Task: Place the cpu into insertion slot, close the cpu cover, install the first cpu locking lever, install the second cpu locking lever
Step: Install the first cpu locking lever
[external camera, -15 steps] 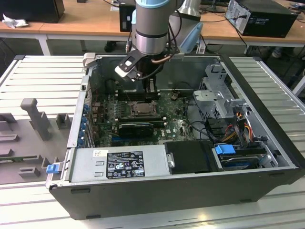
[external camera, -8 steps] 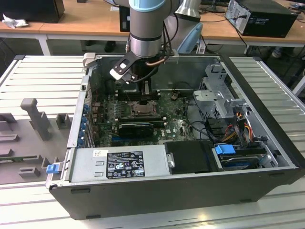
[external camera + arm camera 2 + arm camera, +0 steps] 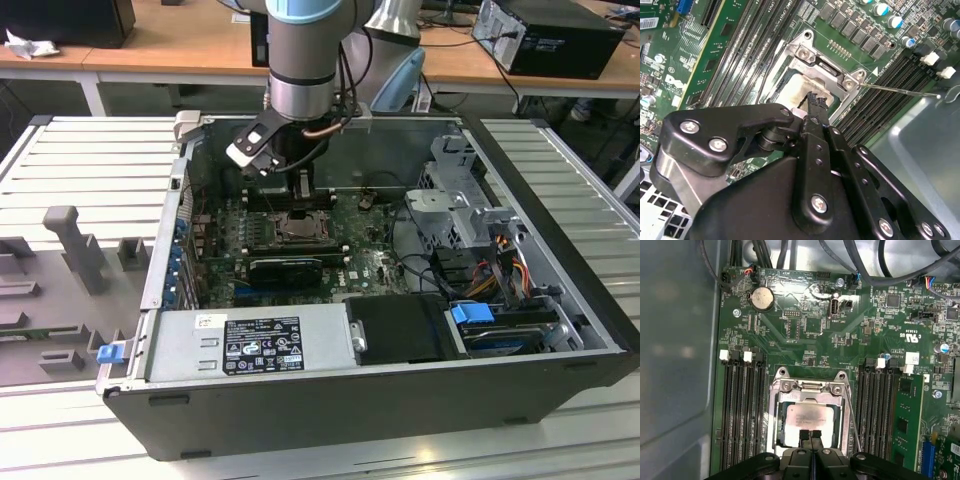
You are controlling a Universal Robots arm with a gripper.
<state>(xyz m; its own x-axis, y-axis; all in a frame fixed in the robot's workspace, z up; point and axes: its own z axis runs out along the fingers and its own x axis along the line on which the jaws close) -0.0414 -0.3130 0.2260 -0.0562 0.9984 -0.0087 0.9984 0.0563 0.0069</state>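
Ribbed metal table (image 3: 90, 150), office desks behind. On the exterior view's left lies a grey fixture (image 3: 70, 250). At centre an open case (image 3: 350, 400) shows its green board (image 3: 375, 265). The arm reaches down into the case, its gripper (image 3: 302, 195) poised over the cpu (image 3: 297, 226), with a drive cage (image 3: 470, 215) to the exterior view's right.

In the first wrist view, black memory slots (image 3: 740, 410) flank the slot (image 3: 782, 432), where the chip sits flat, pale face up and marked by a brownish smear. The cover (image 3: 773, 415) appears to lie down around it, and the chip shows through its window. The jaws are pressed together with nothing visible between them. Their tips sit at the chip's near edge, and contact cannot be told. Just beside the cover, a thin wire lever (image 3: 854, 420) appears unlatched, angling away from the frame.

The chip is judged light, stiff and slick on its metal face, with delicate contacts beneath. Its opposite edges are the safe hold, never the underside. The cover looks like thin, springy sheet metal on a hinge, best pressed at its free edge. The lever is likely a stiff spring wire that will push back, best taken near its bent end.
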